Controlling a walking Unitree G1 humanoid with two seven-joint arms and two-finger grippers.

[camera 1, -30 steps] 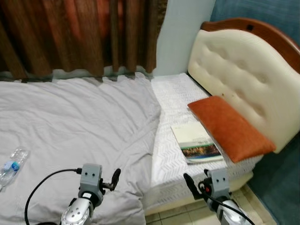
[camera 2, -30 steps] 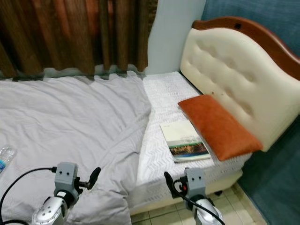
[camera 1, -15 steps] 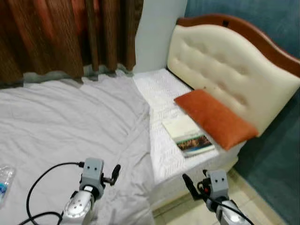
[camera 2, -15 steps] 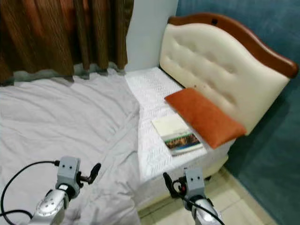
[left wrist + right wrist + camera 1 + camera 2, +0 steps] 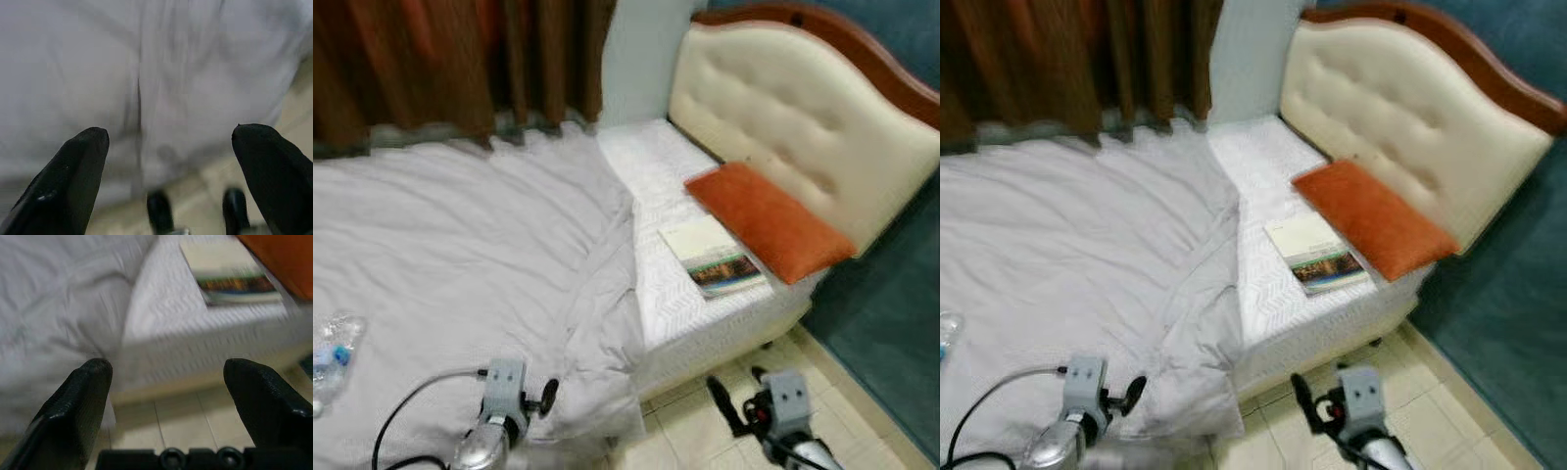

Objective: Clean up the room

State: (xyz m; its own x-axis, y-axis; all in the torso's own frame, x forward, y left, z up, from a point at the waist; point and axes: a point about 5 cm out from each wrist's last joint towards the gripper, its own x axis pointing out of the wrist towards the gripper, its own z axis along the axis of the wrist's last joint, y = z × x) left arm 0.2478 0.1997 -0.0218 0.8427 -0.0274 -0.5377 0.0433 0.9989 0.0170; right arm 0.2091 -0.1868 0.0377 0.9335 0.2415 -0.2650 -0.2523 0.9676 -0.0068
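A book [image 5: 713, 260] with a pale cover lies flat on the white mattress [image 5: 656, 186], beside an orange pillow [image 5: 765, 220] that leans toward the cream headboard [image 5: 803, 117]. A clear plastic bottle [image 5: 330, 357] rests on the grey duvet [image 5: 460, 255] at the far left. My left gripper [image 5: 546, 395] hovers low over the duvet's hanging corner, fingers [image 5: 73, 171] spread open and holding nothing. My right gripper [image 5: 729, 411] is over the tiled floor in front of the bed, open and holding nothing; the right wrist view looks at the book [image 5: 234, 276] and the bed edge.
Brown curtains [image 5: 440, 59] hang behind the bed. A dark teal wall [image 5: 891, 323] stands to the right of the headboard. Beige floor tiles [image 5: 695, 426] run between the bed's side and that wall. The duvet's corner droops over the bed edge toward the floor.
The whole picture has shifted and blurred, so the camera has moved: more floor shows below the bed and both grippers sit lower. Nothing on the bed has moved.
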